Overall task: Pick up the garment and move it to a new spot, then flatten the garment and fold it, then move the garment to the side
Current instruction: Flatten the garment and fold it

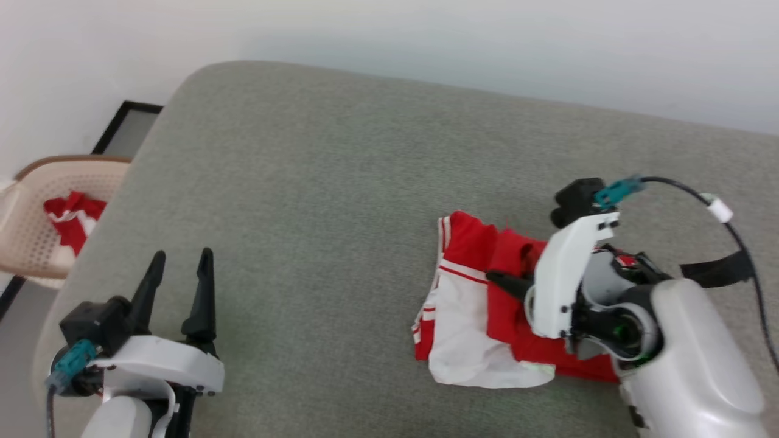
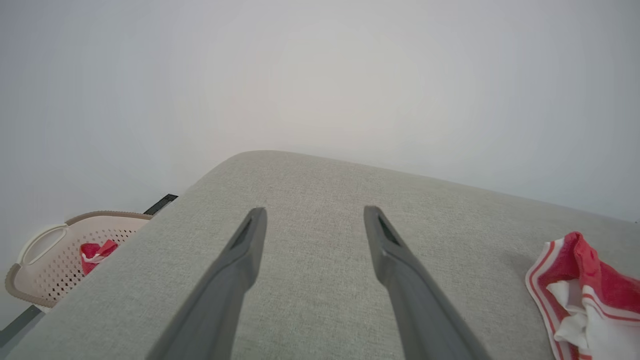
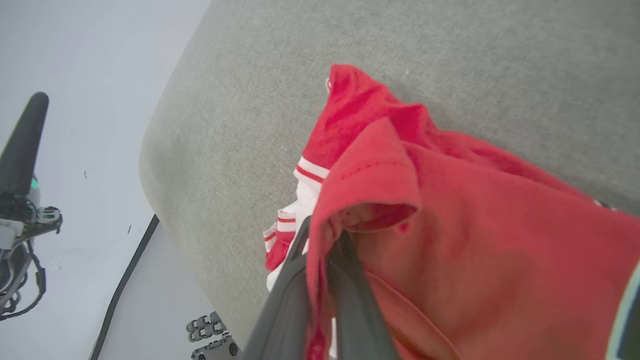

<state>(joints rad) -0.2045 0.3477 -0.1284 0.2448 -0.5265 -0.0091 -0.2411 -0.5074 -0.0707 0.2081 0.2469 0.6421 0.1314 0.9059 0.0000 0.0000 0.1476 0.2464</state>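
**Right fingers clamped on the red shirt, left fingers spread**

My right fingers are pinched tight on a fold of the garment, with red cloth trapped between them (the white sleeve and striped trim spill out on the far side). The garment lies bunched on the grey counter, toward my right and near the front edge. My left fingers stand wide apart with nothing between them, over the counter's front left corner and well apart from the garment. Off that corner, a pale basket holds another red-and-white cloth.
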